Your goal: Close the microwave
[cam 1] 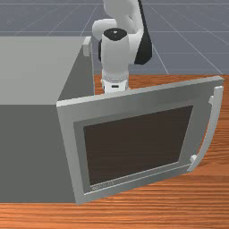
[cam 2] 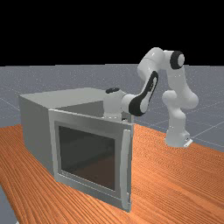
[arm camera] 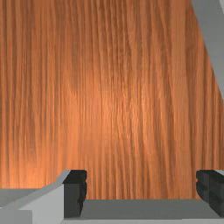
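Soft, pale glare on the bright wooden table

From over here I see the white arm climb from its base, bend over at the top and reach toward the far view's left. The wrist looks roughly upright, as far as I can tell, and the gripper points down, its two fingers (black-tipped) spread well apart.

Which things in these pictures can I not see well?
Inside of the microwave, front and far views: mostly hidden by the door.
Microwave's far end, front view: cut by left edge.
Door's small marks, front view: too small.
Arm's upper part, front view: cut by top edge.
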You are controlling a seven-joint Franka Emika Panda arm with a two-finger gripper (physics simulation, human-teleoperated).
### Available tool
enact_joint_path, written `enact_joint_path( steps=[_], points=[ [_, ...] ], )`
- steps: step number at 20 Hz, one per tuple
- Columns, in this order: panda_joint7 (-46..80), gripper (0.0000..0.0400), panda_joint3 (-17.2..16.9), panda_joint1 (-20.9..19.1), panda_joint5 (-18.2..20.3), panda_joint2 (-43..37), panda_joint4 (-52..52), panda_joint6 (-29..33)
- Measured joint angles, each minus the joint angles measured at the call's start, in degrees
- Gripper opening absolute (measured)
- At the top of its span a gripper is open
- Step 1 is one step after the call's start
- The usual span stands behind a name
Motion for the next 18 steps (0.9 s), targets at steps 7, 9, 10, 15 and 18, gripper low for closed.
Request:
enact_joint_path(
  steps=[7, 9, 10, 15, 18],
  points=[
    [6.8, 0.0399, 0.5, 3.0, -0.4, 0.1, 0.9, -1.0],
    [10.2, 0.0400, 0.9, 4.7, -0.6, 0.5, 1.4, -1.2],
    [10.2, 0.0400, 1.2, 5.3, -0.8, 0.6, 1.6, -1.3],
    [10.9, 0.0400, 2.2, 6.9, -0.9, 0.3, 3.7, -5.0],
    [10.2, 0.0400, 2.5, 6.6, 0.1, -1.9, 3.6, -6.2]
  ],
)
